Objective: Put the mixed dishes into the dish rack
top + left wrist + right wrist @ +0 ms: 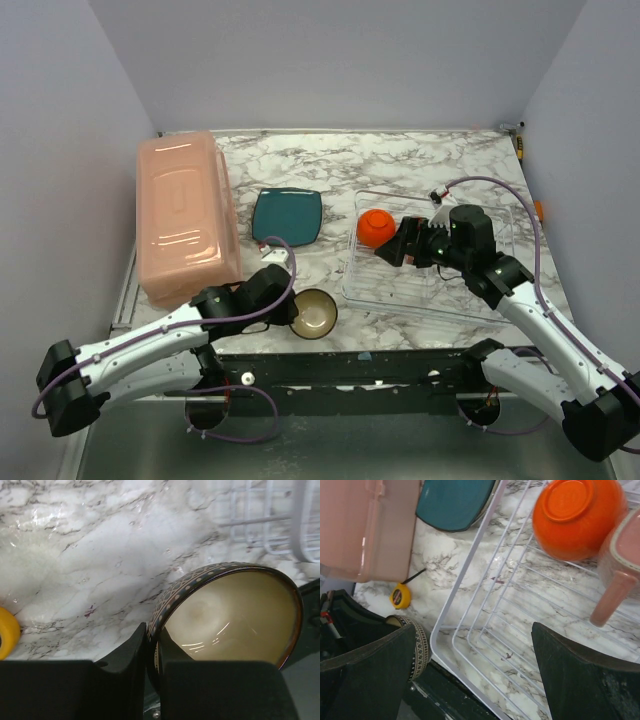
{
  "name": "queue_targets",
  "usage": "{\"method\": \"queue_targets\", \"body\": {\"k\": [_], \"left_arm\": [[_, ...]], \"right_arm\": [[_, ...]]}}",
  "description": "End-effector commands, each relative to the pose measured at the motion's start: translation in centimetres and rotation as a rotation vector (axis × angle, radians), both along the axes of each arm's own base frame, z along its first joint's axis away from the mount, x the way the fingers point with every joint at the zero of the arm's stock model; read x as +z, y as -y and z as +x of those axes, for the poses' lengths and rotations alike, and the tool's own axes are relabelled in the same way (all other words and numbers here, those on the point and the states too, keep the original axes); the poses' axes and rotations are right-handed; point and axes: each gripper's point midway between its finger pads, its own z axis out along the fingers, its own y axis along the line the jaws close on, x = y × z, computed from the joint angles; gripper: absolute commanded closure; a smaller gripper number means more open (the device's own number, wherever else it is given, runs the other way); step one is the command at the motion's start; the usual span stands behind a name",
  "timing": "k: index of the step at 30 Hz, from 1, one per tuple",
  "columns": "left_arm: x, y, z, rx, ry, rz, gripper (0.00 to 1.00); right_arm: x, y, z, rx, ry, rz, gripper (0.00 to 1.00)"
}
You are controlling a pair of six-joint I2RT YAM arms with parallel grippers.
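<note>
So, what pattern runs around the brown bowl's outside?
The bowl carries pale dots above criss-cross lines; the left wrist view shows it best.

Top view high, looking down; wrist views close, both sharing brown bowl.

White marble table inside a plain, pale enclosure.
The table top is white with grey veins and a little glossy under even light; pale lavender-grey walls stand behind it and on both sides; a dark strip runs along its near edge.
</note>
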Motion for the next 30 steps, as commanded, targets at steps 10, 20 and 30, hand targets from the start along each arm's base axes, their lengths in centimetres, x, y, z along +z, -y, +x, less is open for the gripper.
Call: {"method": "queue_targets", "body": {"k": [10,20,30], "left_arm": [[13.8,0.4,1.1,0.091,0.251,-0.549,1.0],[16.3,0.3,2.3,0.156,0.292,-0.64,1.0],[16.9,1.3,3.0,0.158,0.252,-0.747,1.0]], "right_arm": [[7.9,-9.3,-6.9,0.411,0.011,0.368,0.0],[7.4,-12.5,-9.1,0.418,-0.086,0.479,0.0],[6.4,-14.1,-10.0,0.429,-0.172,0.565,0.03]]}}
